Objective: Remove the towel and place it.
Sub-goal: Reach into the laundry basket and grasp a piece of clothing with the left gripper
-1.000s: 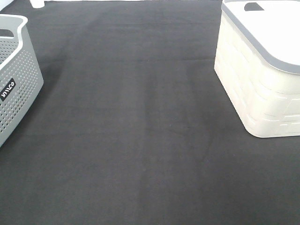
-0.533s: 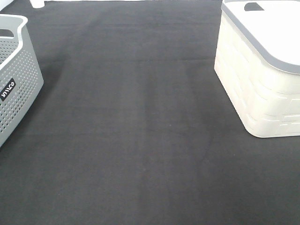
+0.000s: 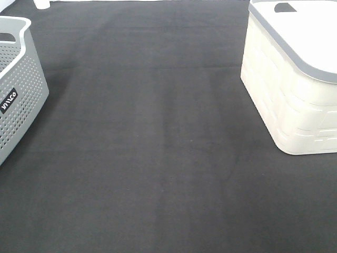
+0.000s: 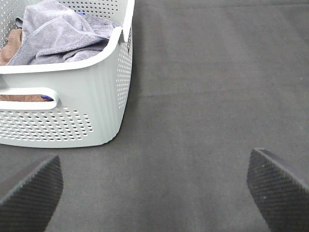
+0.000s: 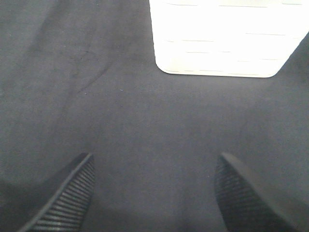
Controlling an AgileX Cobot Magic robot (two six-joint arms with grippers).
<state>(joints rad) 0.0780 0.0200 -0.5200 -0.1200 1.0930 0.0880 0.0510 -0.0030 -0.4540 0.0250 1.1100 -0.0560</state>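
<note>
The grey-purple towel lies crumpled inside a grey perforated basket, seen in the left wrist view; a brown cloth shows beside and under it. My left gripper hangs open over the dark cloth a short way from the basket, nothing between its fingers. In the exterior high view the same basket stands at the left edge; its inside is out of sight and neither arm shows. My right gripper is open above bare cloth, facing a white basket.
A white basket with a grey rim stands at the right of the black tablecloth. A small white object sits at the far left edge.
</note>
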